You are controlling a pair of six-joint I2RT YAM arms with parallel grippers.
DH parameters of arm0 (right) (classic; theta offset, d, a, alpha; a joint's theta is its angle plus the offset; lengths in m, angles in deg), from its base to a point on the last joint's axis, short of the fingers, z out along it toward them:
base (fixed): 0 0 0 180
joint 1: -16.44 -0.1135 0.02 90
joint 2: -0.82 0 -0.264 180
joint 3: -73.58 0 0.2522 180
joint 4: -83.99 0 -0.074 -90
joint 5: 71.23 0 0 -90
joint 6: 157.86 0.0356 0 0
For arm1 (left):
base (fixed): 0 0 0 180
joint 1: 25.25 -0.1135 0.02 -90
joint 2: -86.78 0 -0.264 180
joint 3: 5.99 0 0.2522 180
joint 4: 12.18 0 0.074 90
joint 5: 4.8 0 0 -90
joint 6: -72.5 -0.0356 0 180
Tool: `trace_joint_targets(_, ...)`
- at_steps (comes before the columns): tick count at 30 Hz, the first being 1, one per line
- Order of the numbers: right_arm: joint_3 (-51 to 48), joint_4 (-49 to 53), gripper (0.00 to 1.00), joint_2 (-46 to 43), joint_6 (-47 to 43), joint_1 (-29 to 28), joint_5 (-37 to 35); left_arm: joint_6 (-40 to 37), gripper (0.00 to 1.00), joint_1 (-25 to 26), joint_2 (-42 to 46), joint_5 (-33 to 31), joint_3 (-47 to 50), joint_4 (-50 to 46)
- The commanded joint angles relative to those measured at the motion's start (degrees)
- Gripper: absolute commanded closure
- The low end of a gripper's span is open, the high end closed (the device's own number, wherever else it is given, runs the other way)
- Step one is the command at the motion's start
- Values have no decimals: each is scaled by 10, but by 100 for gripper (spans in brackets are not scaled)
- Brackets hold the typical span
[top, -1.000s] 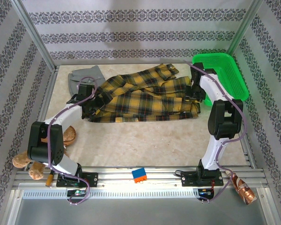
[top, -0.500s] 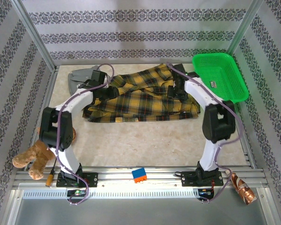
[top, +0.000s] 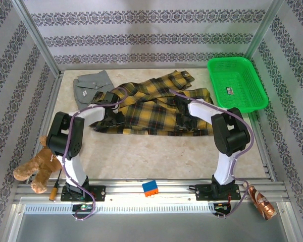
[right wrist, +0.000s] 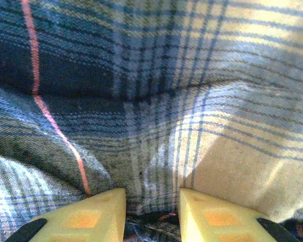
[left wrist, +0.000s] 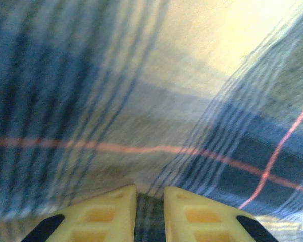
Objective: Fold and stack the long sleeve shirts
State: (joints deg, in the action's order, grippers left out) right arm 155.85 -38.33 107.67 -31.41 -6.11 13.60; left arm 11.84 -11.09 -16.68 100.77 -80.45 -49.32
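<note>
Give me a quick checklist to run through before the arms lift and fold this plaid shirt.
1. Pinch of the left gripper on the plaid shirt: ok, cloth sits in the narrow gap between its fingers.
2. Pinch of the right gripper: cannot tell, cloth lies between its fingers but the gap is wider.
3. Plaid shirt lying flat: not ok, it is rumpled, with sleeves folded over the body.
4. The grey shirt free of the plaid one: cannot tell, their edges meet at the far left.
5. The plush toy out of the way: ok, it lies at the near left edge.
</note>
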Motion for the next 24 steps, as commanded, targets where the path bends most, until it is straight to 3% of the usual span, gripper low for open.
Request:
trace_joint_targets(1, -58, 20, 66, -43, 55, -24, -20, 17, 78, 2, 20, -11, 80, -26)
trace_joint_targets(10, -185, 40, 65, -142, 160, -130, 11, 63, 79, 7, 196, 35, 252, -71)
trace_joint_targets(14, -213, 70, 59, -197, 197, -170, 24, 78, 75, 9, 295, 54, 291, -118)
trace_joint_targets(20, -96, 115, 44, -302, 156, -148, -7, 82, 56, 8, 395, 67, 181, -193)
trace_joint_targets(24, 9, 108, 36, -282, 88, -77, -15, 60, 38, 10, 381, 113, 93, -165)
